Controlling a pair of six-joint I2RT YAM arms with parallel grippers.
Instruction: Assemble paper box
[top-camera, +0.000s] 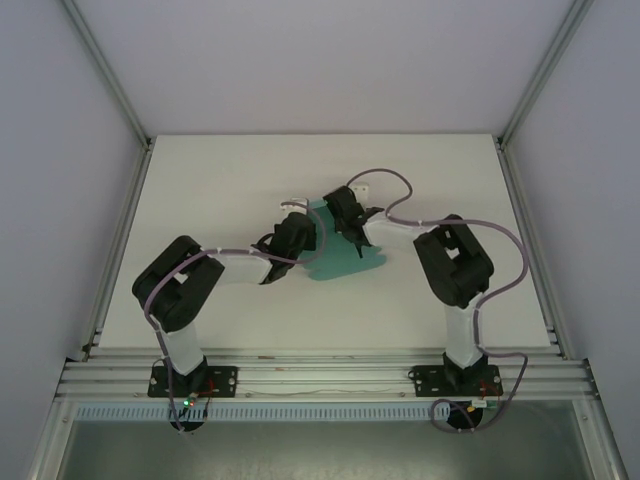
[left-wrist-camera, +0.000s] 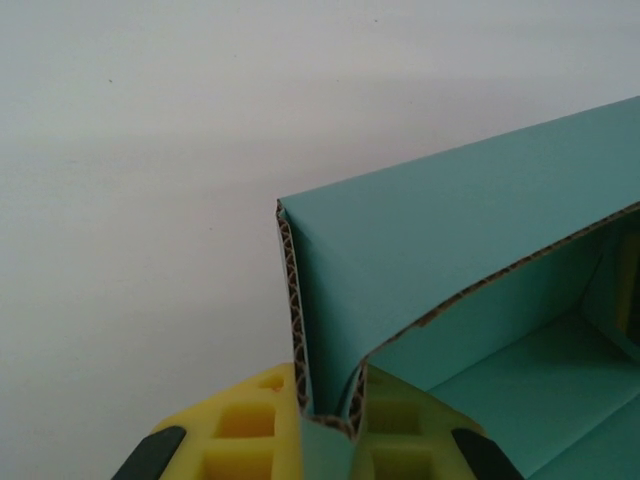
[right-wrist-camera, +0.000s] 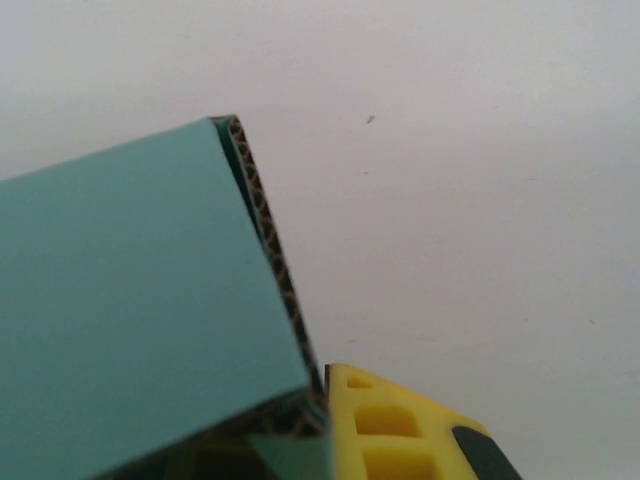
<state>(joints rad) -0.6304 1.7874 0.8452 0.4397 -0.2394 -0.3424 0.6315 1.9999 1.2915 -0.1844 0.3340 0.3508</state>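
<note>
The teal paper box (top-camera: 346, 262) lies partly folded at the middle of the white table, both arms reaching in over it. My left gripper (top-camera: 283, 240) sits at its left end. In the left wrist view the yellow fingers (left-wrist-camera: 245, 425) are shut on a doubled-over corrugated wall of the box (left-wrist-camera: 450, 230), and the box's inside shows at the right. My right gripper (top-camera: 352, 222) is at the box's right end. In the right wrist view one yellow finger (right-wrist-camera: 395, 425) presses against an upright teal wall (right-wrist-camera: 130, 290); the other finger is hidden behind the card.
Bare white table (top-camera: 220, 180) surrounds the box on all sides. An aluminium rail (top-camera: 320, 375) runs along the near edge by the arm bases, and frame posts stand at the left and right borders. Purple cables loop above the right arm (top-camera: 400, 195).
</note>
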